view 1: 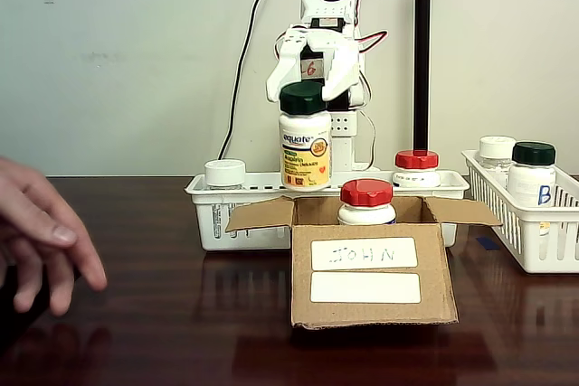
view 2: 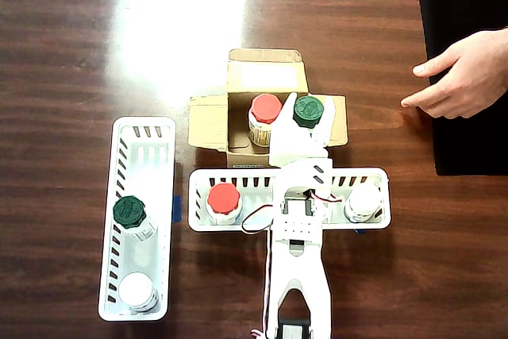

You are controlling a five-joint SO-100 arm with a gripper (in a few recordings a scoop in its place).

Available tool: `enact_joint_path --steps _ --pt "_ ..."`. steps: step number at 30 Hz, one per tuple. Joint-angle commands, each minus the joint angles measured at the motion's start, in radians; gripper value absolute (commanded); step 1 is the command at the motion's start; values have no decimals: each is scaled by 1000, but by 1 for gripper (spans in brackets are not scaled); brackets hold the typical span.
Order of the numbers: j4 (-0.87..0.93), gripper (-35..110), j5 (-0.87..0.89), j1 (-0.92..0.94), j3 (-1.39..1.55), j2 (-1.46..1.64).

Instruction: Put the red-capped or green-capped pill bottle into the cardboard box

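Dark wood desk, pale wall behind. Your claw is pinching the pill bottle by its dark green cap, fingers on both sides of the cap. Bottle hangs upright in the air, yellow-and-white label facing the fixed view, its base above the level of the cardboard box flaps. In the overhead view the green cap sits over the right part of the box opening, just beside a red-capped bottle already standing inside the box. Box flaps are open, two white labels on the front.

Behind the box you have a white basket holding a white-capped bottle and another red-capped one. A second white basket at the right of the fixed view holds a green-capped bottle marked B and a white-capped bottle. A person's hand rests at the left edge of the fixed view; in the overhead view it lies over a black mat.
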Motion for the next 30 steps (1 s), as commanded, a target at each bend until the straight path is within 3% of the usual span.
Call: enact_joint_path --steps 1,17,30 --pt "-86 2 12 6 -138 15" --pt "-86 2 -11 -54 -245 -78" --pt "-255 2 48 -6 -196 -218"
